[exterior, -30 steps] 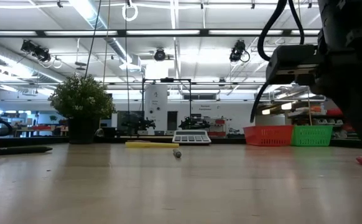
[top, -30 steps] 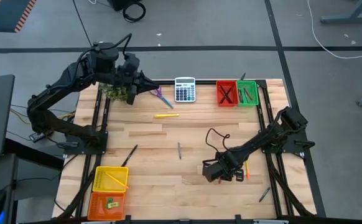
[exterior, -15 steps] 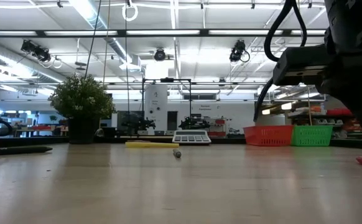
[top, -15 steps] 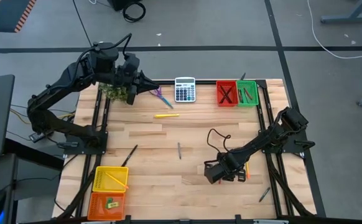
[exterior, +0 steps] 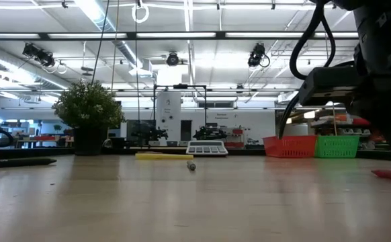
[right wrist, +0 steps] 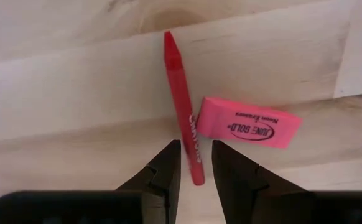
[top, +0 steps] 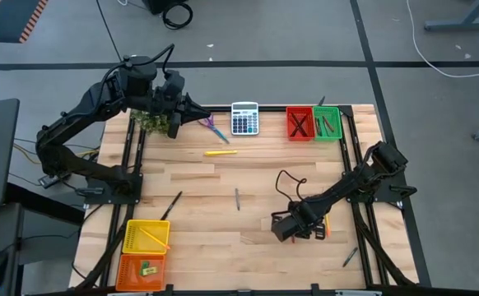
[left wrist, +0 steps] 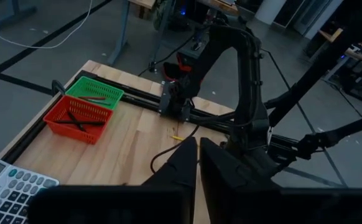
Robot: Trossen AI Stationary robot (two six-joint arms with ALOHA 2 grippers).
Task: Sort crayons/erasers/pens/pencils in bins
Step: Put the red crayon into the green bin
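Straddling a red crayon [right wrist: 185, 121] with spread jaws, right gripper [right wrist: 194, 163] being held low at the desk's [top: 223, 181] four o'clock, pink eraser [right wrist: 250, 122] touching the crayon, left gripper [left wrist: 198, 155] with jaws nearly pressed together, raised at eleven o'clock.

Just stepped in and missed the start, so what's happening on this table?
The robot is sorting stationery into bins. The right gripper is low over the table's near right part, fingers open astride a red crayon that lies touching a pink eraser; nothing is lifted. The left gripper waits raised at the far left, fingers nearly together. A yellow pen and dark pens remain loose on the table.
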